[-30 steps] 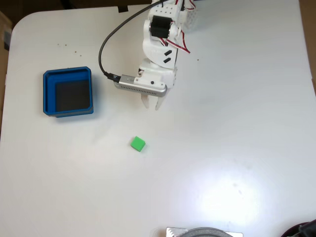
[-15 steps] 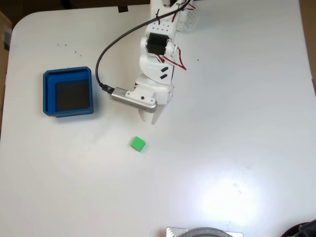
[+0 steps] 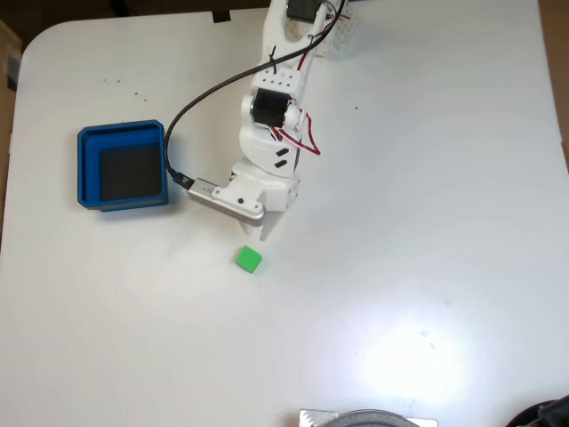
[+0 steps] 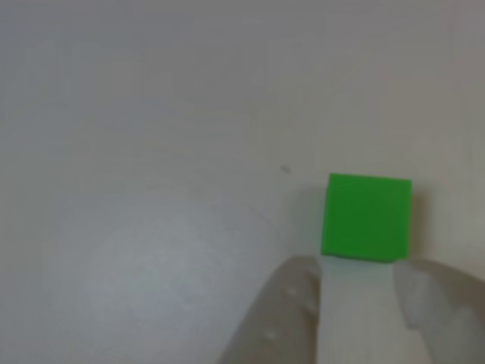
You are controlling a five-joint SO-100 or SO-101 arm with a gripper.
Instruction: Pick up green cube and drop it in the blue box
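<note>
Where the white table (image 3: 427, 222) is seen from above in the fixed view, the white arm (image 3: 271, 116) is stretched from the top edge toward the middle, and the gripper (image 3: 265, 233) is pointed down the picture at the green cube (image 3: 249, 259). The cube is set on the bare tabletop near the centre, a little left of the middle, just beyond the fingertips and apart from them. A silver camera bar (image 3: 218, 198) is fixed across the wrist, and a black cable (image 3: 191, 111) is looped from it back to the arm's upper part.

The blue box (image 3: 85, 169) is placed near the left edge of the table, well apart from the cube; its dark floor is seen within thick blue walls.

In the other view the gripper (image 4: 356, 284) is shown from close behind: two pale fingertips (image 4: 292, 292) are held a small way apart, about as wide as the green cube (image 4: 367, 216), which lies flat on the table (image 4: 151, 152) just ahead of the gap. Nothing is held between the fingers, and the cube is not seen to be touched by either tip.
</note>
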